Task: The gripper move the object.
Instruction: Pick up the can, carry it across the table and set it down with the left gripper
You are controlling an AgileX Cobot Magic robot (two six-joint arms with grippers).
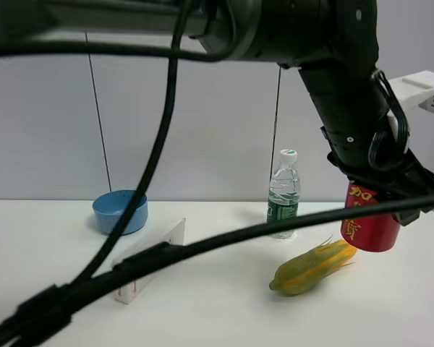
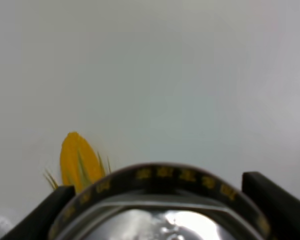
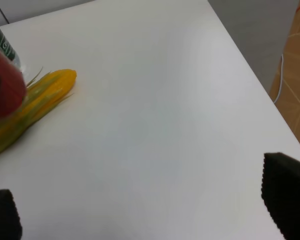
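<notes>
The red drink can [image 1: 369, 224] with yellow characters hangs tilted at the right, just right of a corn cob [image 1: 312, 266]. My left gripper [image 1: 382, 189], a black claw on a thick black arm that reaches across from the upper left, is shut on the can's top. In the left wrist view the can's black band and silver top [image 2: 160, 220] fill the space between the two black fingers [image 2: 277, 202]. The can shows as a red blur [image 3: 4, 87] in the right wrist view. My right gripper [image 3: 145, 210] is open and empty over bare table.
A clear green-labelled water bottle [image 1: 283, 194] stands behind the corn. A blue bowl [image 1: 120, 211] and a white box [image 1: 150, 260] lie at the left. Black cables [image 1: 202, 249] cross the foreground. The table's right edge [image 3: 250, 65] is well away from the can.
</notes>
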